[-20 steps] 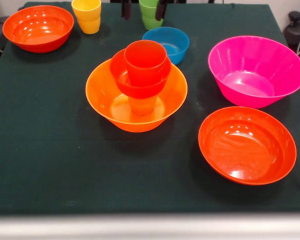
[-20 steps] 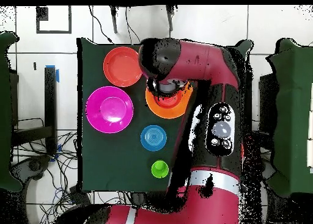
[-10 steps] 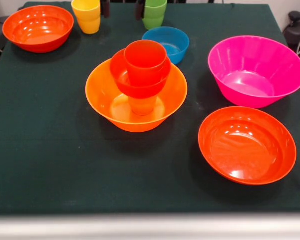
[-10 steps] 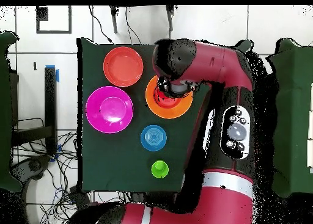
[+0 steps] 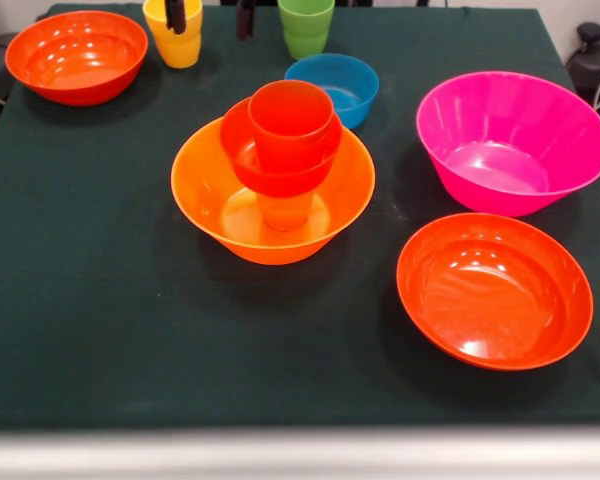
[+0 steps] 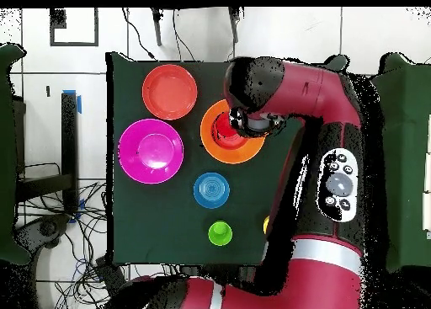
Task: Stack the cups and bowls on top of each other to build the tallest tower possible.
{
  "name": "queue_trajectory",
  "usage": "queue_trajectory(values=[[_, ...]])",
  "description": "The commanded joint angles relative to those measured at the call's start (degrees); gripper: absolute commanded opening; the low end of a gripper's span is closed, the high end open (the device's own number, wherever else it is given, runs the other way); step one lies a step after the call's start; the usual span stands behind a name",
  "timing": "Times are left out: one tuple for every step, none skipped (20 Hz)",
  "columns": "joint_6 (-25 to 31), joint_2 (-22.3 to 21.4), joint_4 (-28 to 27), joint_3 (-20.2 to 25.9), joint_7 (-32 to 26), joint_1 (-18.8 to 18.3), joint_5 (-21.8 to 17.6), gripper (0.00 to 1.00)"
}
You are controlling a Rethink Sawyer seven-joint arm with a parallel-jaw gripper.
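Note:
The tower stands mid-table: a large orange bowl (image 5: 210, 205) holds an upturned orange cup (image 5: 285, 211), a small red-orange bowl (image 5: 242, 150) and a red-orange cup (image 5: 290, 120) on top. From overhead the orange bowl (image 6: 220, 147) is partly under the arm. My gripper (image 5: 210, 15) shows only as two dark fingertips at the top edge, open, holding nothing. One fingertip (image 5: 176, 15) overlaps the yellow cup (image 5: 178, 42), and the other hangs left of the green cup (image 5: 306, 26). Loose on the cloth are the blue bowl (image 5: 332, 88), magenta bowl (image 5: 513, 140) and two wide red-orange bowls (image 5: 493, 290) (image 5: 77, 55).
Dark green cloth covers the table (image 5: 100, 320). In the overhead view the red arm (image 6: 328, 146) hides the table's right side and the gripper. The red-orange bowl (image 6: 169, 91), magenta bowl (image 6: 151, 150), blue bowl (image 6: 211, 189) and green cup (image 6: 220, 232) show left of it.
The fingertips have slid left along the front view's top edge, from around the green cup to the yellow cup. From overhead the arm has swung right. The dishes have not moved.

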Motion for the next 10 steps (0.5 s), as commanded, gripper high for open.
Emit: queue_trajectory(values=[[-4.79, 1.95, 3.46, 4.97, -8.68, -1.7, -5.23, 1.0], [-4.83, 1.93, 3.48, 5.13, -8.88, -1.9, -5.41, 1.0], [-4.91, 2.0, 3.35, 5.33, -9.34, -2.18, -5.71, 1.0], [-4.97, 2.02, 3.34, 5.49, -9.54, -2.39, -5.91, 1.0], [-5.34, 2.12, 3.31, 5.67, -9.97, -2.72, -6.25, 1.0], [-5.43, 2.18, 3.25, 5.81, -10.18, -2.9, -6.5, 1.0], [-5.72, 2.17, 3.38, 6.02, -10.57, -3.2, -6.75, 1.0], [-5.86, 2.19, 3.35, 6.16, -10.7, -3.35, -6.99, 1.0], [-6.01, 2.24, 3.23, 6.29, -11.01, -3.59, -7.31, 1.0], [-6.06, 2.23, 3.23, 6.44, -11.17, -3.74, -7.52, 1.0]])
